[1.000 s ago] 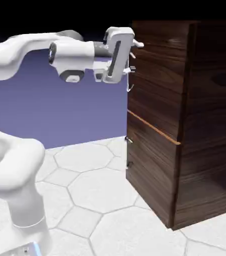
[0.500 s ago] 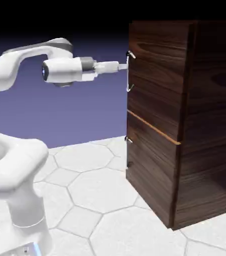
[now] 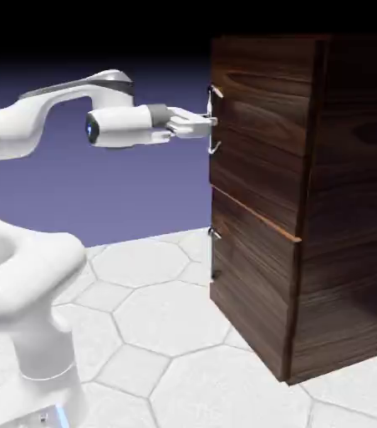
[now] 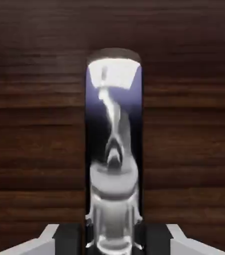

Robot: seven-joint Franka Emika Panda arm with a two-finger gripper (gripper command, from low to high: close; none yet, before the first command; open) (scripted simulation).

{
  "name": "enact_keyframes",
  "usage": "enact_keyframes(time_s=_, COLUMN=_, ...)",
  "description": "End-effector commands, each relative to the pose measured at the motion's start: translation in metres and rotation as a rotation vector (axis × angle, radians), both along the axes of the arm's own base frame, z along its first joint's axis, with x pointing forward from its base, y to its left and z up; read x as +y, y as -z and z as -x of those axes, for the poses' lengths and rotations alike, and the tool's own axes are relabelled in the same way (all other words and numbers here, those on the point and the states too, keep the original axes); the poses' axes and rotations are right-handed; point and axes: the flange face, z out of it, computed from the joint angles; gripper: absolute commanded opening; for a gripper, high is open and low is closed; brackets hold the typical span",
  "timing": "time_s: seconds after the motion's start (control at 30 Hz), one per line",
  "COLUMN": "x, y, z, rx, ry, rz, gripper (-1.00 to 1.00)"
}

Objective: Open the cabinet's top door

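The gripper [image 3: 211,122] is pinching the silver bar handle [image 4: 113,149] on the top door [image 3: 254,125], which is slightly ajar. The hold looks shallow, so a straight pull that ignores the hinge arc risks slipping the fingertips [image 4: 44,239] off.

One cabinet [image 3: 308,201], two doors: top door [image 3: 254,134], lower door [image 3: 250,284]. Two handles, one each: upper [image 3: 214,121], lower [image 3: 215,252]. One gripper [image 3: 211,122].

Dark walnut-grained cabinet [image 3: 308,201], silver handle [image 4: 113,149], white hexagon-tiled floor [image 3: 158,334].
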Motion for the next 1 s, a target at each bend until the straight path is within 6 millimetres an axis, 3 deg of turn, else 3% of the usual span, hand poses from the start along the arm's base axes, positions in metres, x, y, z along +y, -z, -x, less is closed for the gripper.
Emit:
enact_keyframes(time_s=0.0, x=-0.004, y=0.0, z=0.008, rx=0.0, ry=-0.026, rz=0.0, gripper=-1.0)
enact_keyframes(time_s=0.5, x=-0.088, y=0.0, z=0.104, rx=0.0, ry=-0.394, rz=0.0, gripper=-1.0)
enact_keyframes(time_s=0.97, x=-0.165, y=0.0, z=0.15, rx=0.0, ry=-0.652, rz=0.0, gripper=-1.0)
